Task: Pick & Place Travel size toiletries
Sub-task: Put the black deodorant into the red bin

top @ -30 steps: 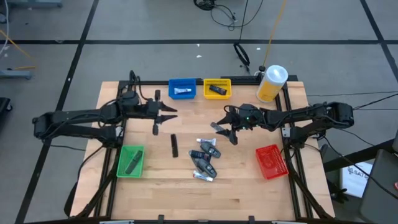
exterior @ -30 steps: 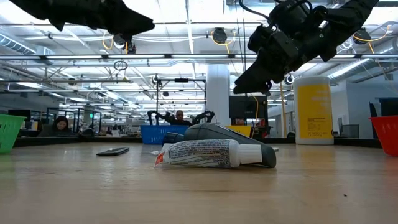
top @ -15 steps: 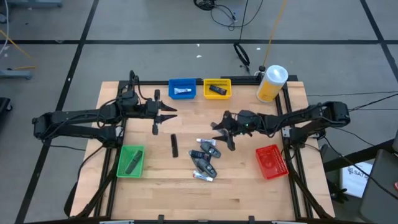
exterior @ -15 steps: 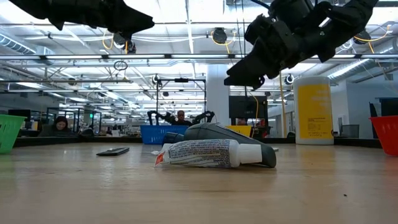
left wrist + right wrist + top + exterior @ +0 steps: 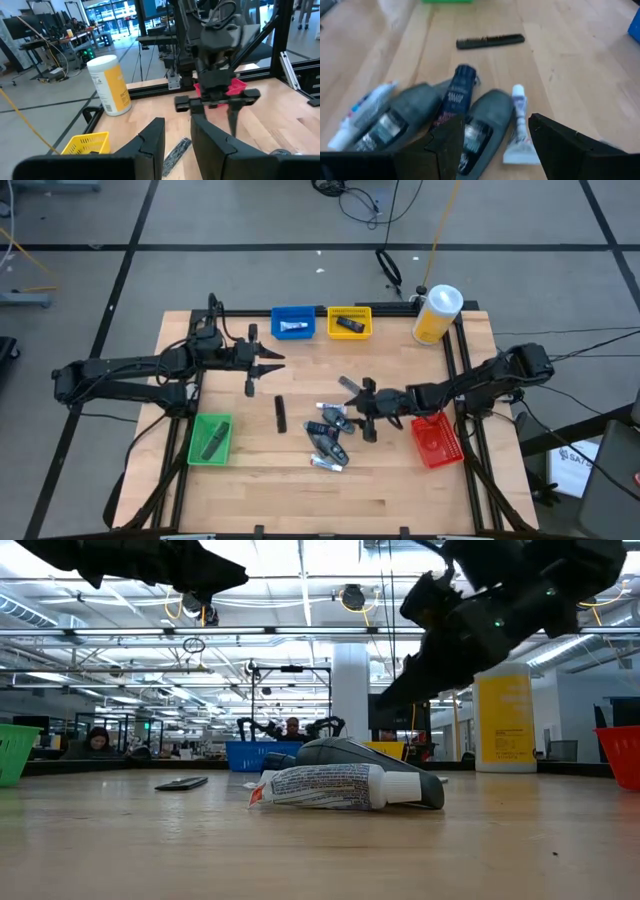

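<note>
The toiletries lie in a heap at the table's middle: a white tube, a dark blue tube, grey sachets and a printed white tube. A black comb-like piece lies to their left on the table. My right gripper hangs open just right of the heap, with its fingers pointing at it and touching nothing. My left gripper waits open over the table's left half, above a small black piece. Some toiletries rest in the bins.
Blue bin and yellow bin stand at the far edge, each with an item inside. Green bin sits near left, red bin near right. A large yellow canister stands at the far right corner.
My right gripper has travelled from the table's middle toward the near edge and slightly left, closing in on the heap of toiletries while staying open. The heap and the left arm have kept still.
</note>
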Motion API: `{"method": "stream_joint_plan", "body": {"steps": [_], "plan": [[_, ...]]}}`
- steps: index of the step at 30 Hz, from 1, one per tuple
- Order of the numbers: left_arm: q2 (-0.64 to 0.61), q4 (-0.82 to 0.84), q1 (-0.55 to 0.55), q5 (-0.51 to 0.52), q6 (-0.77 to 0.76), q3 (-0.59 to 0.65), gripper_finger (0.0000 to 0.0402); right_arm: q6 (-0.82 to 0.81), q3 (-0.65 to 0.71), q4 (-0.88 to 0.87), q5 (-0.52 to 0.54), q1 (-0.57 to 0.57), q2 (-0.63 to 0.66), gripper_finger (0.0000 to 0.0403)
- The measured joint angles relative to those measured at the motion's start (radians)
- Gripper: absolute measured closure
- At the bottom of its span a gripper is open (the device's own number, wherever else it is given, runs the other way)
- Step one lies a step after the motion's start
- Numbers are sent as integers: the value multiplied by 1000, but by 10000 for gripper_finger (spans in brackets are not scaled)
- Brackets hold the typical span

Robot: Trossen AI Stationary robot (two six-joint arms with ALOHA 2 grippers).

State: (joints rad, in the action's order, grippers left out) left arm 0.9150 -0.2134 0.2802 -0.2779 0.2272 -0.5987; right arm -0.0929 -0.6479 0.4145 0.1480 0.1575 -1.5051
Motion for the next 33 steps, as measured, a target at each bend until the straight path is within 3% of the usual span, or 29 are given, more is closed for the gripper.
{"method": "stream_joint_plan", "body": {"steps": [4,12,16,18,26,33], "plan": [[0,0,0,0,0,0,309,-20,0,16,83,78,0,190],[0,0,-1,0,0,0,309,-179,1,62,115,194,-52,190],[0,0,-1,0,0,-1,309,-208,-2,163,219,185,-131,189],[0,0,-1,0,0,-1,309,-204,0,203,222,169,-185,182],[0,0,0,0,0,-1,309,-147,0,327,334,142,-317,121],[0,0,0,0,0,-1,309,-147,0,308,323,118,-340,140]]}}
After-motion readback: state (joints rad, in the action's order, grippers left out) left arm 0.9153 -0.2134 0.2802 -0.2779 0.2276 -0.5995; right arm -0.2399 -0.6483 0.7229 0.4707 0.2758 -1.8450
